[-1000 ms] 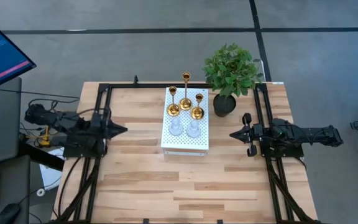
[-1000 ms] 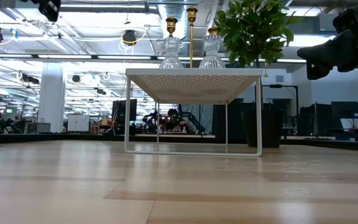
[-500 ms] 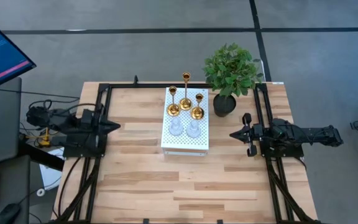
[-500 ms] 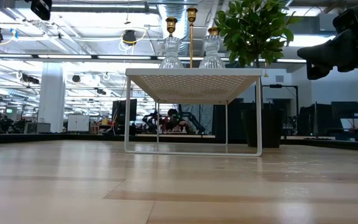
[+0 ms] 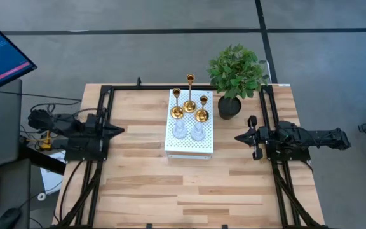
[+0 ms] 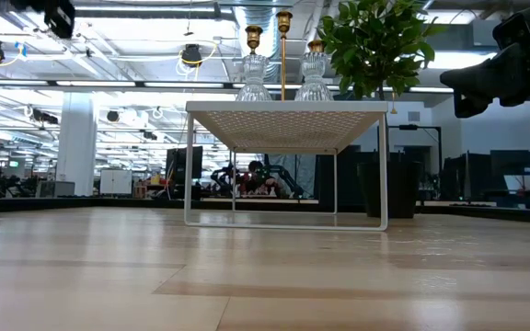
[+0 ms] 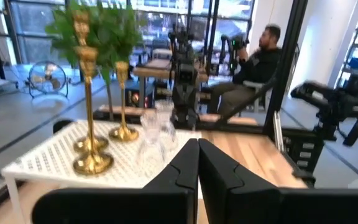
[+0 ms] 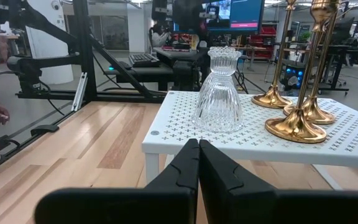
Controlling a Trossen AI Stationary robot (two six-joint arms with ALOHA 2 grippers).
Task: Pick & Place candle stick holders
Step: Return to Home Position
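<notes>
Your left claw (image 5: 121, 131) is pinched fully shut and holds nothing. It hovers over the left side of the worktop (image 5: 145, 184), well apart from the white perforated shelf (image 5: 189, 147). Your right claw (image 5: 237, 137) is closed tight as well and empty, and it hangs over the right side with its tip aimed at the shelf.

On the shelf's front half, the two clear glass holders (image 5: 180, 131) stand upright side by side, flared and ribbed, close together. Behind them, the three gold holders (image 5: 189, 105) stand upright in a tight cluster with their round bases near one another, the tallest stem at the back. Just beside the shelf's far right corner, the plant (image 5: 236, 70) sits in its black pot. Beyond the worktop, a person (image 7: 260, 62) is seated.
</notes>
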